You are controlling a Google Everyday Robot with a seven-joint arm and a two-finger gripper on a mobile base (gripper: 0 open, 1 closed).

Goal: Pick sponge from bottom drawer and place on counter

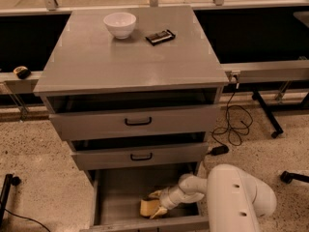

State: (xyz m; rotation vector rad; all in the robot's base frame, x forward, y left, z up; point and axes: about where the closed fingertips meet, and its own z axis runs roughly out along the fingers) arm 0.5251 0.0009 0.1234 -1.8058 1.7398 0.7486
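Observation:
The pale yellow sponge (147,207) lies on the floor of the open bottom drawer (118,195), near its front middle. My gripper (157,204) reaches into the drawer from the right, low over the floor. Its two pale fingers are spread, one behind the sponge's right end and one in front of it, and the sponge still rests on the drawer floor. The grey counter (130,57) is the cabinet top, above the two upper drawers with black handles.
A white bowl (119,24) and a dark flat packet (160,36) sit at the back of the counter. My white arm housing (236,199) fills the lower right beside the drawer. Both upper drawers stand slightly open. A black cable (231,124) lies on the floor at right.

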